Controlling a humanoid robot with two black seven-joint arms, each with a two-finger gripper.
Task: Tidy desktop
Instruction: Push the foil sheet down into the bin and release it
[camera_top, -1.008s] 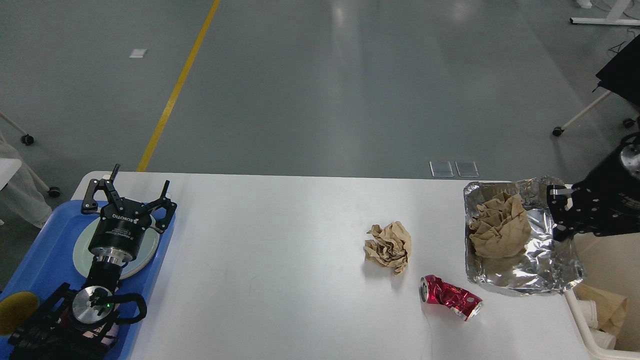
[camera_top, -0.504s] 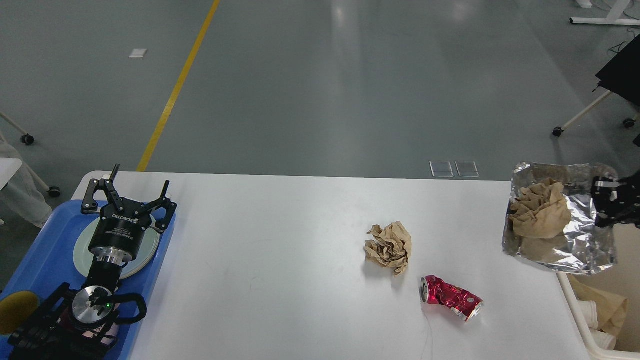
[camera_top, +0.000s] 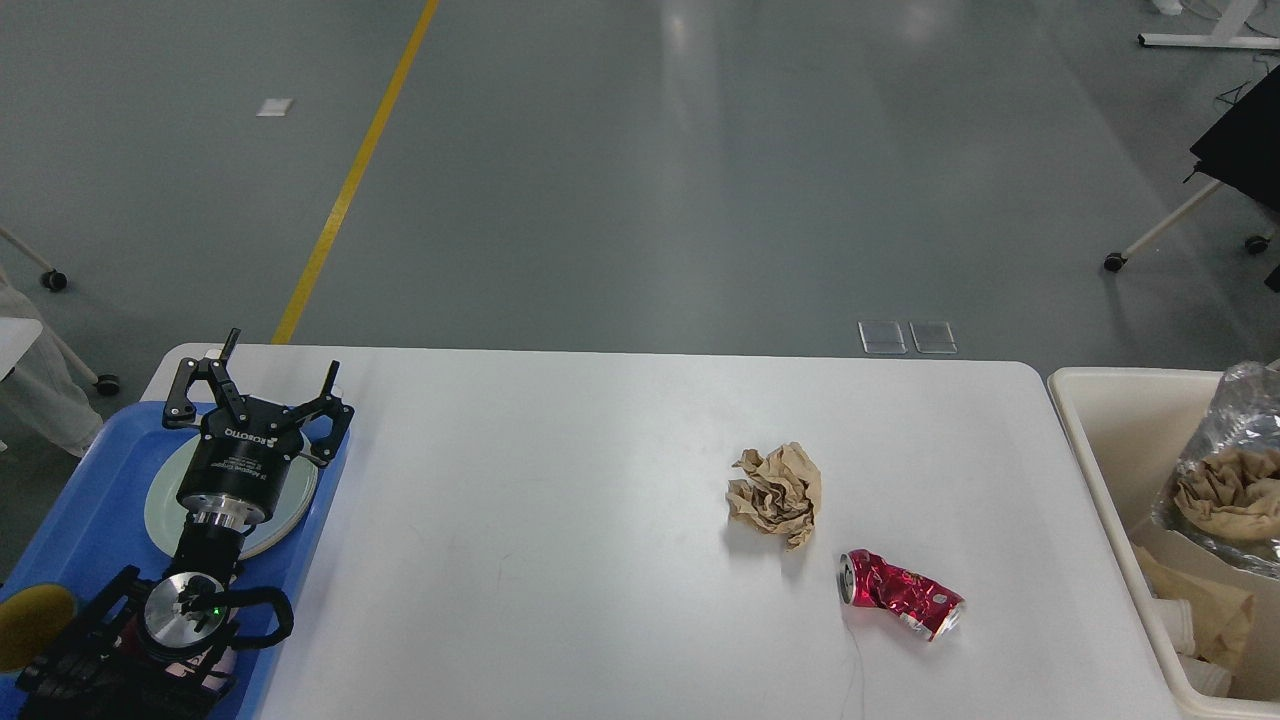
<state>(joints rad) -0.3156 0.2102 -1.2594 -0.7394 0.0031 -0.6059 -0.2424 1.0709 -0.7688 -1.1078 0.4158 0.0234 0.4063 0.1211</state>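
crushed red can (camera_top: 902, 593) lying on the white desk (camera_top: 560, 520), long axis running left to right, just beside and nearer than the crumpled brown paper (camera_top: 777, 493). left hand (camera_top: 258, 392) far to the can's left, over the blue tray (camera_top: 90, 520), fingers spread, empty. right hand out of frame, off to the right.

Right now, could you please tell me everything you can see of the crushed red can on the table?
The crushed red can is shiny metal, red with small white markings, dented and bent in the middle. It lies on its side on the desktop, toward the near right, its silver top end facing left and the other end pointing right and slightly toward me. Nothing grips it. The crumpled brown paper sits just beyond it to the left, apart from it. A thin dark line runs on the table below it; what it is I cannot tell.
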